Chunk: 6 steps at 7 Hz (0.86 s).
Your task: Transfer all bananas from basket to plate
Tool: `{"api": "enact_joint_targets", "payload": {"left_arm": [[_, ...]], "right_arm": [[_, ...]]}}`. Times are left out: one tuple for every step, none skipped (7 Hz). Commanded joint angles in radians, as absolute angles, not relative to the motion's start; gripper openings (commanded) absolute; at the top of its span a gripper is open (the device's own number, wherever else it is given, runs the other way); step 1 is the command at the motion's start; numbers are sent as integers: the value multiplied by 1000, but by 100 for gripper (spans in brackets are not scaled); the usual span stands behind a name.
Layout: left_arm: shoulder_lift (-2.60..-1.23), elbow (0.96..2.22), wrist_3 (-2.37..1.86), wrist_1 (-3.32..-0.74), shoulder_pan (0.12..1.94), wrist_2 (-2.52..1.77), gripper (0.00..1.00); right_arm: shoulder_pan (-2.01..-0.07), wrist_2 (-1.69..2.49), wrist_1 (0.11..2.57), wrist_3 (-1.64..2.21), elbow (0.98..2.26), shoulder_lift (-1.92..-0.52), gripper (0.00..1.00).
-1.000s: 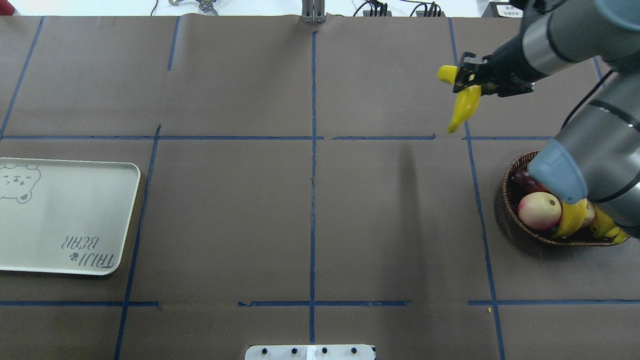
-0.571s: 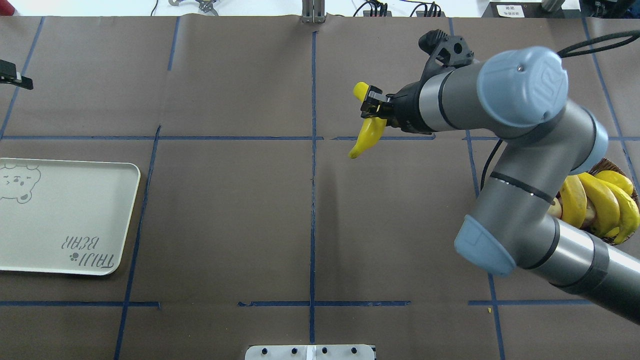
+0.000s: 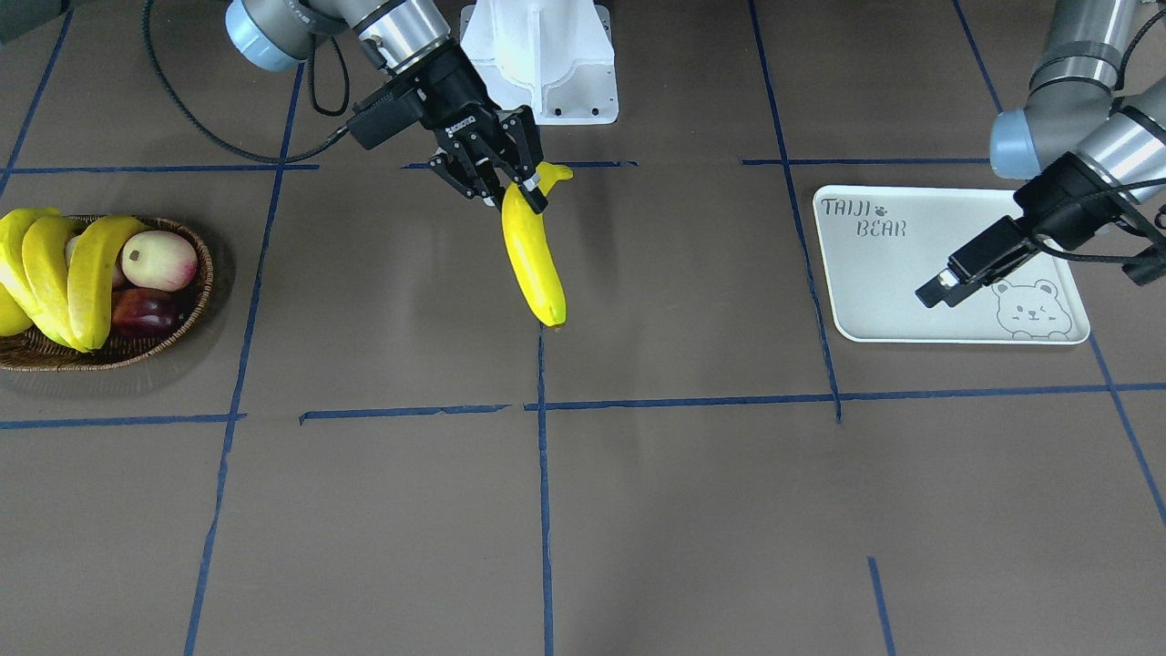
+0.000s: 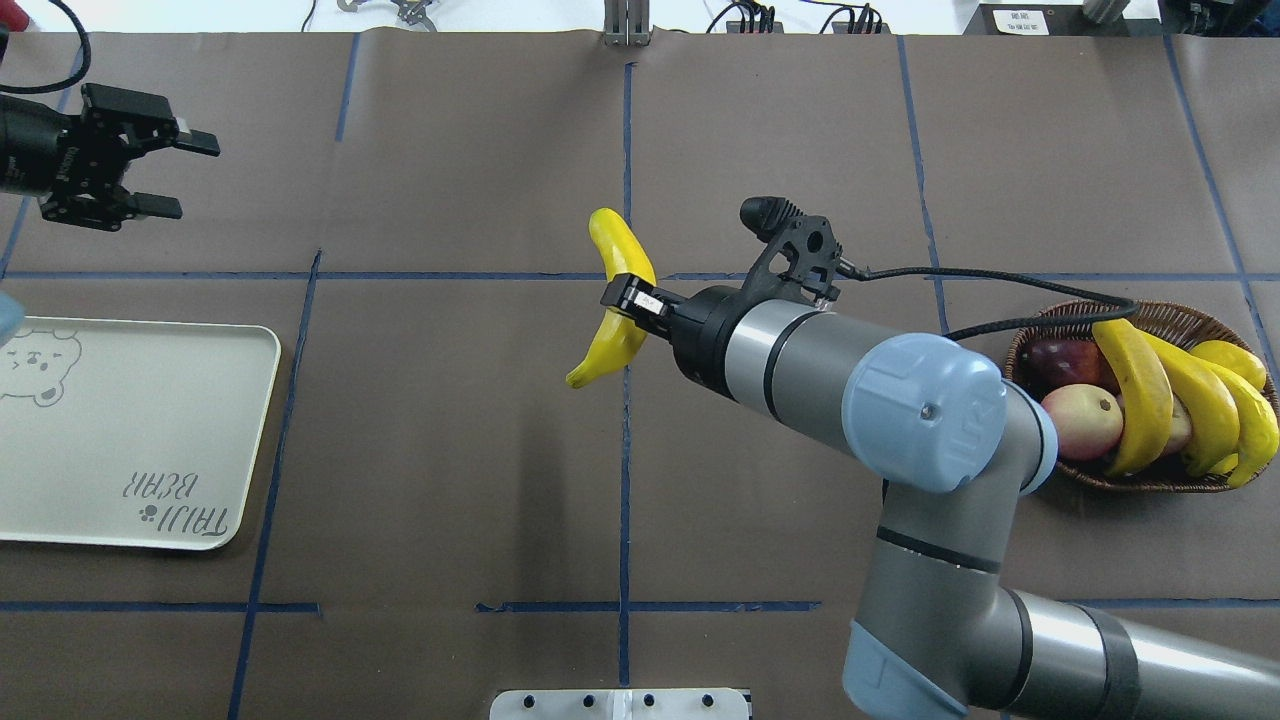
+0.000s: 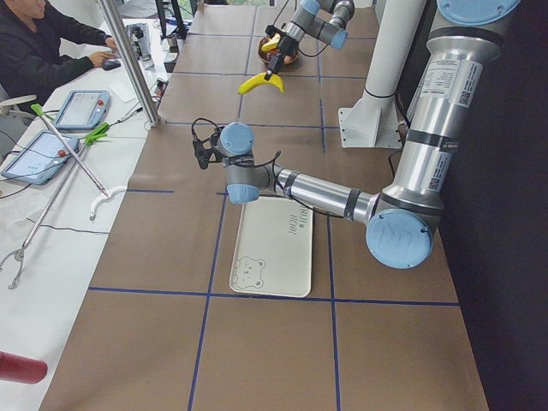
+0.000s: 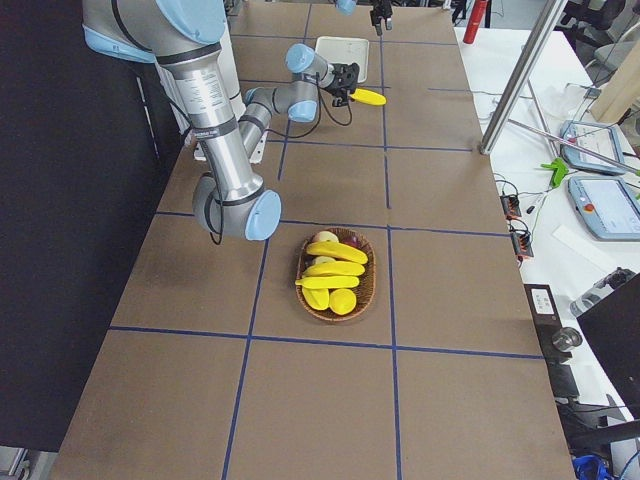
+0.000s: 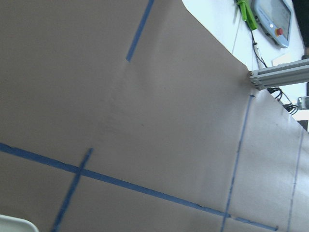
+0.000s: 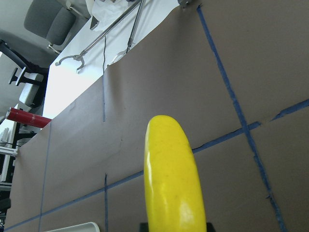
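- Since a second ago the right gripper (image 3: 512,189), clenched on one banana (image 3: 533,264), has swung it from near the basket (image 3: 206,273) toward the centre. The left gripper (image 4: 180,175) has come in, spread and empty.
- Pinched crosswise near its stem, the banana rides clear of the table (image 4: 450,450), probably for a handover.
- Its long axis lies roughly level, blunt end beyond the jaws, away from the robot.
- The plate (image 4: 140,430) lies well to the left of the right gripper, the basket to its right.

Brown paper covers the surface (image 4: 450,450), gridded with blue tape lines (image 4: 625,150). In the left-end view a white side table (image 5: 60,257) runs along nine o'clock, carrying two tablets (image 5: 81,109). An aluminium post (image 5: 128,60) rises at its edge, and a person (image 5: 38,51) sits at eleven.
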<state>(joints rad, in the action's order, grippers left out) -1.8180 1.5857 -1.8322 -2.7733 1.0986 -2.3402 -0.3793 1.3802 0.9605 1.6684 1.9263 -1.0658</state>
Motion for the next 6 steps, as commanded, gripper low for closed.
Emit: {"api": "enact_joint_targets", "payload": {"left_arm": [[-1944,1594,-2097,-2796,992,-2278,100],[-1988,1594,-2180,-2790,944,-2219,99],[-2017,1594,-2222,-2787,904,-2185,99],[-2026,1595,-2227,-2787,870,-2177,99],[-2040,1597,-2229,-2786,832,-2143,99],[-2051,1597,-2230,-2784,789,-2091,99]], "right_arm": [[-324,1335,939,1657,1925,-1062,1],[-319,1336,942,1640,1925,-1060,1],[-315,1336,942,1579,1925,-1048,1],[-311,1335,943,1548,1924,-1026,1],[-311,1335,946,1523,1924,-1023,1],[-308,1335,950,1481,1924,-1017,1]]}}
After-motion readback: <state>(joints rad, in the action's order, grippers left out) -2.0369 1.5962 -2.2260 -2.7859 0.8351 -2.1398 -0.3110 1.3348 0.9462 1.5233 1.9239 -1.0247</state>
